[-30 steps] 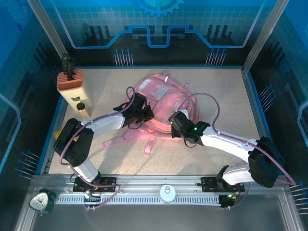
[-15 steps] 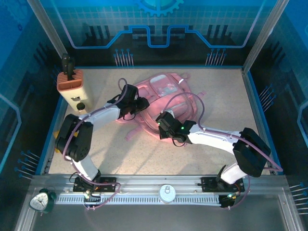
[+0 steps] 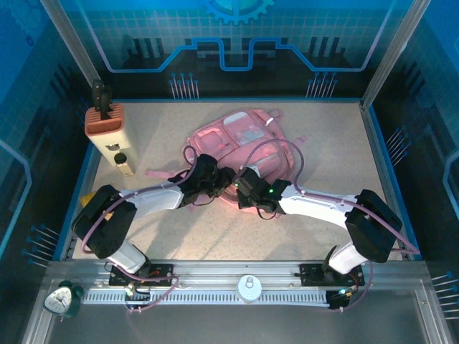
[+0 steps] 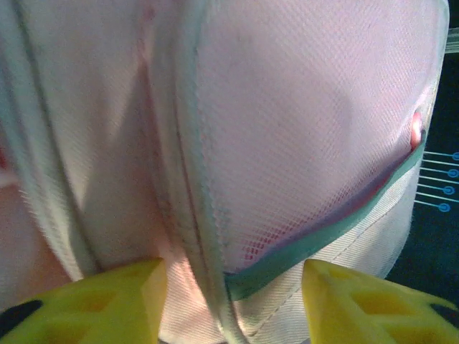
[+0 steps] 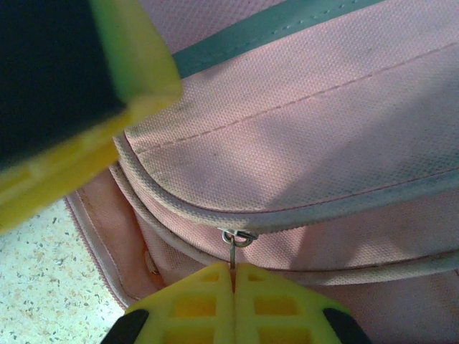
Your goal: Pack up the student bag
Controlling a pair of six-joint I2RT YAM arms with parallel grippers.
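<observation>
While both arms extend inward to the student bag (image 3: 244, 132), the left gripper (image 4: 233, 276) stands parted. The right gripper (image 5: 233, 279) clamps a zipper pull (image 5: 234, 247).

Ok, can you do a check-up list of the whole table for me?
Surface: speckled beige table, flat.
Job's things: pink backpack lying mid-table.
Clutter: brown block and small bottle at far left; clock on the front ledge.
Grippers: left gripper open against the backpack; right gripper shut on the zip pull.
Cables: purple cables loop over the backpack.
Surroundings: blue walls, metal frame.
</observation>
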